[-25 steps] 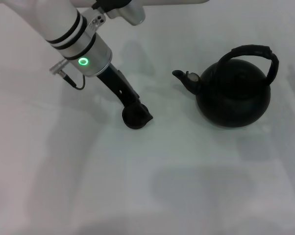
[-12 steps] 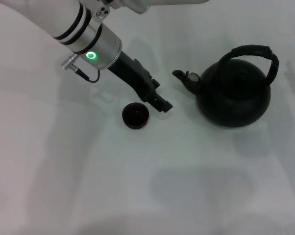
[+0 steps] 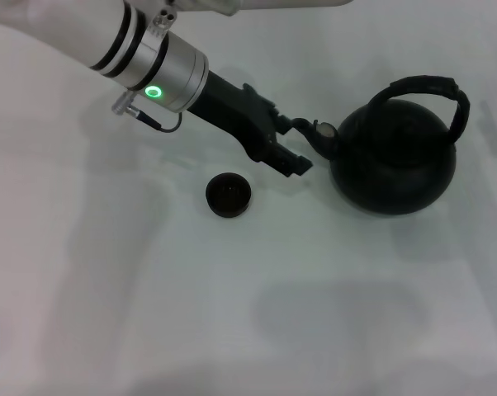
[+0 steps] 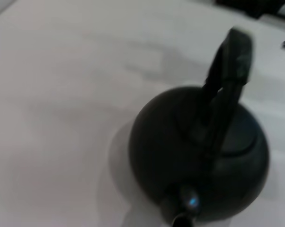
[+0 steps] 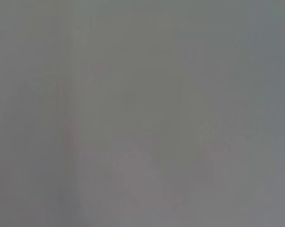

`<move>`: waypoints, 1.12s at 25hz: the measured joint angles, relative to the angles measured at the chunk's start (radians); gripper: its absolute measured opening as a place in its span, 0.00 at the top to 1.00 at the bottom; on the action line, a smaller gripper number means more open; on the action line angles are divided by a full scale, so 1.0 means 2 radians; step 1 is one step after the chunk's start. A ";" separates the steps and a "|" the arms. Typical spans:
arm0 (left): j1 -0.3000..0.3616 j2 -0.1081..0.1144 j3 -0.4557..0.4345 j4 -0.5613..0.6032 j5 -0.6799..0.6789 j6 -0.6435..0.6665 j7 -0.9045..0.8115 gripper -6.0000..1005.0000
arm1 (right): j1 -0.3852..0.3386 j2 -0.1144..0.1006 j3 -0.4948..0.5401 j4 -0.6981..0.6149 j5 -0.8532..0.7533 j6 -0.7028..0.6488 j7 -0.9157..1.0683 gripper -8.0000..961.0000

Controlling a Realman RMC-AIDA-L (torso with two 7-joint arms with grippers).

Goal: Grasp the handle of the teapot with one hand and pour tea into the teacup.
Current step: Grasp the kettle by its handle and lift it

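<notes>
The round black teapot (image 3: 393,161) stands upright on the white table at the right, its spout (image 3: 310,132) pointing left and its ribbed arched handle (image 3: 422,85) on top. The small black teacup (image 3: 229,195) sits on the table to the left of it. My left gripper (image 3: 288,158) hovers open and empty between them, just in front of the spout and up and to the right of the teacup. The left wrist view looks down on the teapot (image 4: 199,156) and its handle (image 4: 232,71). Tea is hidden from view. My right gripper is out of view.
The white table (image 3: 232,313) stretches bare in front of the teacup and teapot. The right wrist view shows only a plain grey surface.
My left gripper has left the teacup, which stays on the table, and has moved right and back toward the teapot's spout. The teapot has not moved.
</notes>
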 joint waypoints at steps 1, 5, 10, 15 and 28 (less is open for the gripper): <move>0.003 0.000 0.000 0.000 -0.008 0.005 0.009 0.22 | 0.000 0.000 0.000 0.000 0.000 0.000 0.000 0.20; 0.013 0.000 0.000 -0.006 -0.043 0.024 0.038 0.22 | 0.001 0.000 0.000 0.000 0.000 0.001 0.000 0.20; 0.021 0.000 0.000 -0.016 -0.047 0.028 0.041 0.22 | 0.001 0.000 -0.002 0.000 0.000 0.001 0.000 0.20; 0.031 0.000 0.000 -0.022 -0.067 0.042 0.063 0.22 | 0.001 0.001 -0.004 -0.001 0.000 0.000 0.000 0.20; 0.080 0.000 0.000 -0.041 -0.155 0.072 0.154 0.22 | -0.001 0.002 -0.005 -0.001 -0.001 -0.001 0.001 0.20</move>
